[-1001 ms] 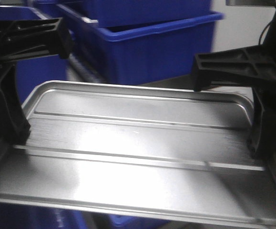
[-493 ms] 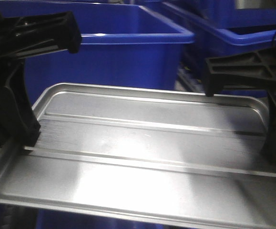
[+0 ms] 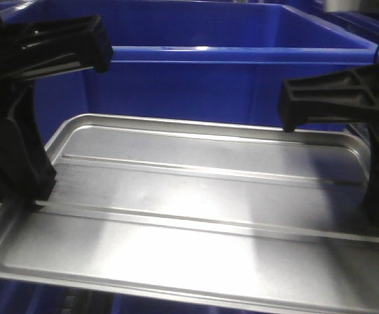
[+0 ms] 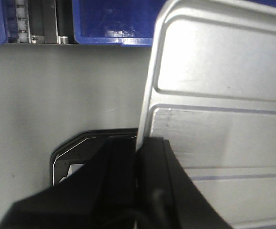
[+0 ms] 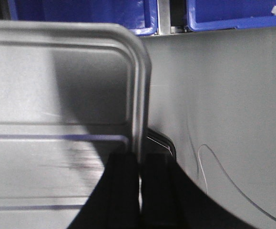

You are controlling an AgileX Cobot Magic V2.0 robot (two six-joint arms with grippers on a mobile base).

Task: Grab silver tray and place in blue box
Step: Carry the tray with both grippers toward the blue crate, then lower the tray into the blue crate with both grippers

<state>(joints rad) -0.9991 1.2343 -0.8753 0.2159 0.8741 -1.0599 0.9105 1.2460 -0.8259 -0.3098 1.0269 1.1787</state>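
The silver tray [image 3: 196,203] hangs level in front of me, filling the lower front view, its two long ridges running left to right. My left gripper [image 3: 31,204] is shut on its left rim and my right gripper [image 3: 378,222] on its right rim. In the left wrist view the left gripper [image 4: 140,150] pinches the silver tray's [image 4: 223,95] edge between black fingers. The right wrist view shows the right gripper [image 5: 139,160] clamped on the silver tray's [image 5: 56,95] rim. The blue box [image 3: 228,78] stands right behind the tray, its lipped rim above the tray's far edge.
More blue crates [image 5: 233,12] line the far wall, with a metal upright [image 5: 164,16] between them. Grey floor [image 4: 61,95] lies under the tray on both sides. A dark rounded plate [image 4: 76,152] shows below the left gripper.
The view has swung right to left across the crates; the blue box now spans the whole background and looks closer. The tray stays level in both grippers.
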